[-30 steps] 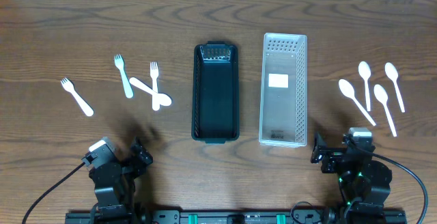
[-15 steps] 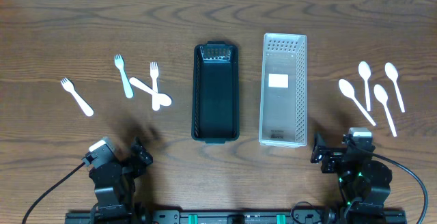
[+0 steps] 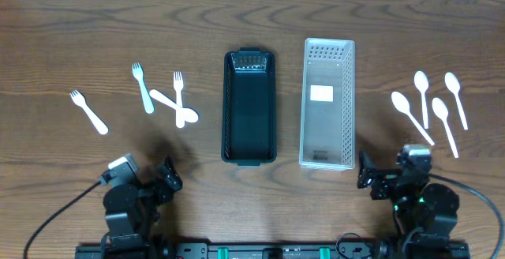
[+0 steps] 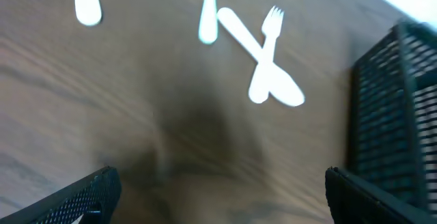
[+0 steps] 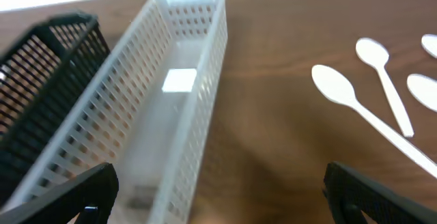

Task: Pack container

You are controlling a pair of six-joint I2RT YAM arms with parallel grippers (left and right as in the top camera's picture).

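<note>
The black basket (image 3: 249, 117) and the clear basket (image 3: 329, 137) lie side by side but apart. Their long axes run straight away from both arms, and their near short ends lie between the two. The left fingers (image 4: 89, 193) are spread wide above bare worktop (image 3: 63, 156), with forks (image 3: 143, 89) and a crossed spoon (image 3: 175, 107) ahead and the black basket ahead-right. The right fingers (image 5: 89, 193) are spread too, with the clear basket ahead-left and four spoons (image 3: 412, 117) ahead-right. Open worktop separates them.
</note>
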